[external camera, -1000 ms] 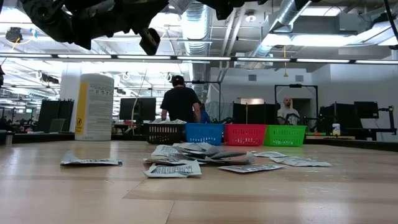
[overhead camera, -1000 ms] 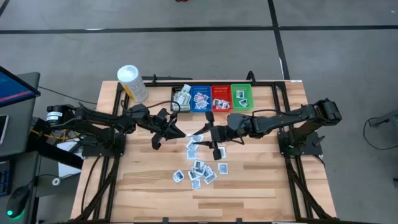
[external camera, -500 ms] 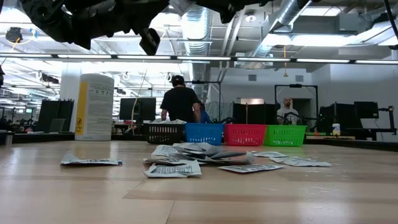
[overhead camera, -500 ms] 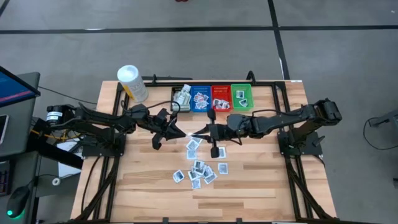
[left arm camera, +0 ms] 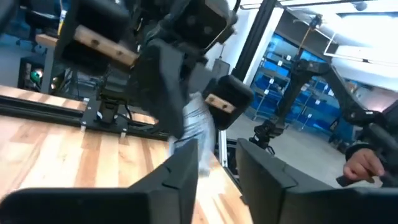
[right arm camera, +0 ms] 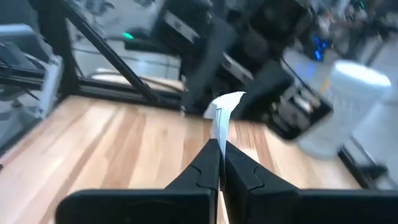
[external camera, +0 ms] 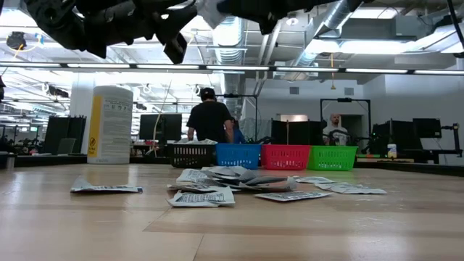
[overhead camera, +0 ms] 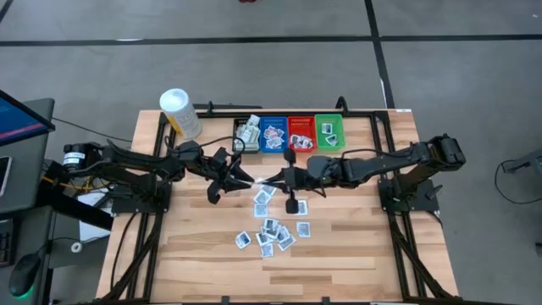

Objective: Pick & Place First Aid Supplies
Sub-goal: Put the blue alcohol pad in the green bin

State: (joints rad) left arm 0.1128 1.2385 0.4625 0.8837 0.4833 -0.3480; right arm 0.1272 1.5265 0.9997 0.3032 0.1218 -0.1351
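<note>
Above the table's middle, a white packet (right arm camera: 222, 115) of the first aid supplies is held in the air between the two arms. My right gripper (right arm camera: 219, 148) is shut on it, reaching in from the table's right. My left gripper (left arm camera: 217, 163) faces it from the left, open, with the packet's other end (left arm camera: 194, 134) standing between its fingers. Several more packets (overhead camera: 273, 229) lie flat on the table nearer the front edge. My right gripper pinches the packet's near end (right arm camera: 219, 138) between its two fingers, coming almost level from the table's right. The packet is lifted clear, stands on edge and sticks out ahead of the fingers toward my left gripper. My left gripper's fingers (left arm camera: 184, 171) stand on either side of the packet's other end; I cannot tell whether one of them touches it.
Black (overhead camera: 247, 133), blue (overhead camera: 273, 133), red (overhead camera: 300, 133) and green (overhead camera: 329, 131) bins stand in a row at the far edge, packets in them. A white tub (overhead camera: 179, 112) stands at the far left. People stand in the room beyond the table.
Both arms have stayed in place above the table's middle. My right gripper has shut on the packet and my left gripper has opened. The packet has stayed in the air between them.
</note>
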